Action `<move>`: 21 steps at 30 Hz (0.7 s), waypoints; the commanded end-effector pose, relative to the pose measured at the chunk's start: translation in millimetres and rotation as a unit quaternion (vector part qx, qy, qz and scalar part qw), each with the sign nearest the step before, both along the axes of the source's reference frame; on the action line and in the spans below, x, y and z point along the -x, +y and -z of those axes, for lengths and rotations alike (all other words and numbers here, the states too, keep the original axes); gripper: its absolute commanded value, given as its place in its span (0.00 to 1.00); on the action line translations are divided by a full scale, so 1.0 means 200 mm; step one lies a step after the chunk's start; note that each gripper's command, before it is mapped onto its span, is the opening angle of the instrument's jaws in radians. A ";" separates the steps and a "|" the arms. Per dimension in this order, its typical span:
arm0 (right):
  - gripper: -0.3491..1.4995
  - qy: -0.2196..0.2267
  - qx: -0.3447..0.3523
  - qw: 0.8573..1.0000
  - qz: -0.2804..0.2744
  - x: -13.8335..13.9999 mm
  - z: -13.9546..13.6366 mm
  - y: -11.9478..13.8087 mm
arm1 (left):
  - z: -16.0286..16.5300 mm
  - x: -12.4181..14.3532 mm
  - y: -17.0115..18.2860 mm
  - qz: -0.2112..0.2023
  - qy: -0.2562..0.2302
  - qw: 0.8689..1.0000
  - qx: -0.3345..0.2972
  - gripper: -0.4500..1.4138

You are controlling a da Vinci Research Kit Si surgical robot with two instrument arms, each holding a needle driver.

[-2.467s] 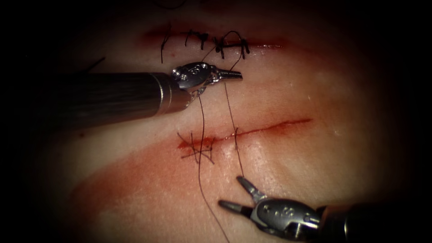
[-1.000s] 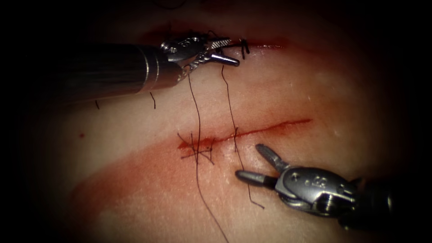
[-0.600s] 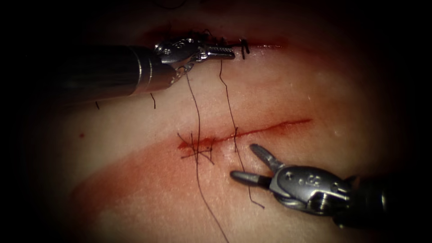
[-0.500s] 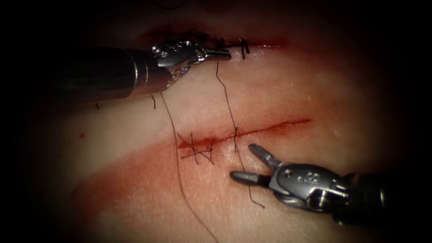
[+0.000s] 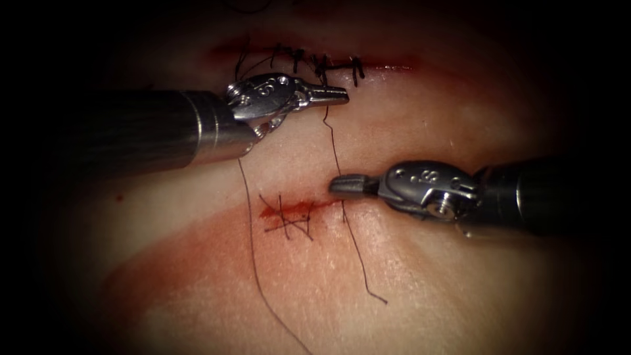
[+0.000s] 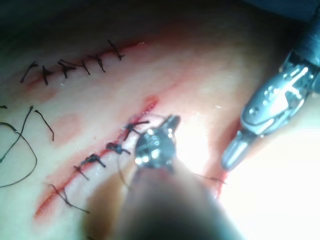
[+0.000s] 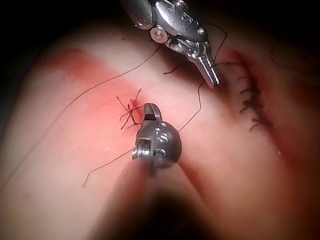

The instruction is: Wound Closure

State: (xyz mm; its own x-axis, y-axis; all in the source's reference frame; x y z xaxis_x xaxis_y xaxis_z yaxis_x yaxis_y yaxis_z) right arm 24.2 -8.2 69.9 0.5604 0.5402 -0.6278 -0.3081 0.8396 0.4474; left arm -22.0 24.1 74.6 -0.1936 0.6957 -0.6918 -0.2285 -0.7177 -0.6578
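Note:
My left tool (image 5: 332, 97) comes in from the left above the lower cut (image 5: 299, 209). Its jaws are shut on the thread (image 5: 334, 144). That strand drops to the cut, passes through the tissue (image 5: 460, 283) and ends in a loose tail (image 5: 383, 302) below. My right tool (image 5: 345, 185) lies across the cut from the right, jaws shut, its tip right at the strand; whether thread sits between them I cannot tell. A second long strand (image 5: 248, 230) hangs from under the left tool's wrist. In the right wrist view, my right tool (image 7: 150, 111) sits beside the knotted stitch (image 7: 129, 114), with the left tool (image 7: 210, 75) above it.
One knotted stitch with cut ends (image 5: 289, 222) closes the lower cut's left end, with red fluid (image 5: 282, 212) around it. A second cut (image 5: 315, 62) further back is sewn with several dark stitches. Loose thread pieces (image 6: 20, 145) lie on the tissue.
My left tool's jaws shut by the upper stitches, then drew down with the thread; the long strand swung left. My right tool went from open below the cut up onto it and closed.

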 end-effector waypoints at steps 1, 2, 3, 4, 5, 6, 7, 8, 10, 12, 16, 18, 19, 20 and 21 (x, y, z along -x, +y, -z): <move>0.15 -0.011 -0.021 1.000 0.001 -0.001 -0.002 -0.012 | -0.003 0.002 0.001 0.000 -0.001 1.000 -0.001 0.00; 0.19 -0.019 -0.025 0.999 -0.002 0.000 -0.002 -0.016 | -0.002 0.002 0.002 -0.001 -0.001 1.000 0.001 0.00; 0.25 -0.028 -0.023 0.999 -0.009 0.001 -0.001 -0.021 | -0.002 0.002 0.003 -0.001 -0.001 1.000 0.001 0.00; 0.34 -0.041 -0.021 0.999 -0.018 0.002 0.000 -0.027 | -0.002 0.002 0.003 -0.001 -0.001 1.000 0.003 0.00; 0.42 -0.048 -0.026 0.998 -0.028 0.002 0.000 -0.032 | -0.002 0.002 0.004 -0.001 0.000 1.000 0.003 0.00; 0.48 -0.053 -0.026 0.998 -0.035 0.003 0.001 -0.036 | -0.003 0.002 0.004 -0.001 0.000 1.000 0.003 0.00; 0.56 -0.063 -0.024 0.997 -0.048 0.003 0.002 -0.041 | -0.003 0.002 0.004 0.000 0.000 1.000 0.003 0.00; 0.61 -0.071 -0.021 0.996 -0.056 0.003 0.003 -0.044 | -0.003 0.002 0.004 0.000 0.000 1.000 0.003 0.00; 0.67 -0.085 -0.018 0.994 -0.072 0.002 0.004 -0.050 | -0.004 0.002 0.005 0.000 0.000 1.000 0.006 0.00; 0.75 -0.102 -0.010 0.991 -0.089 0.000 0.004 -0.053 | -0.005 0.003 0.006 0.002 -0.001 1.000 0.007 0.00; 0.90 -0.133 0.000 0.984 -0.120 -0.004 -0.001 -0.058 | -0.008 0.002 0.009 0.009 -0.006 1.000 0.010 0.00; 0.90 -0.141 0.005 0.982 -0.124 -0.005 -0.005 -0.061 | -0.010 0.001 0.010 0.010 -0.005 1.000 0.010 0.00; 0.90 -0.146 0.006 0.982 -0.121 -0.006 -0.006 -0.062 | -0.010 0.001 0.010 0.011 -0.006 1.000 0.011 0.00; 0.90 -0.152 0.008 0.981 -0.119 -0.007 -0.008 -0.063 | -0.010 0.001 0.010 0.011 -0.006 1.000 0.011 0.00; 0.90 -0.157 0.008 0.980 -0.120 -0.008 -0.010 -0.064 | -0.010 0.001 0.010 0.010 -0.006 1.000 0.011 0.00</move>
State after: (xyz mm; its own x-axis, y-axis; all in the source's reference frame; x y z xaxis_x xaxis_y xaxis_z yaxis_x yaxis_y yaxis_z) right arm 25.2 -20.2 71.5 0.5913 0.6702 -0.4486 -0.6212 0.7332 0.2766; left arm -21.6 26.1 76.1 -0.1712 0.6846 -0.7085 -0.2381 -0.7266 -0.6445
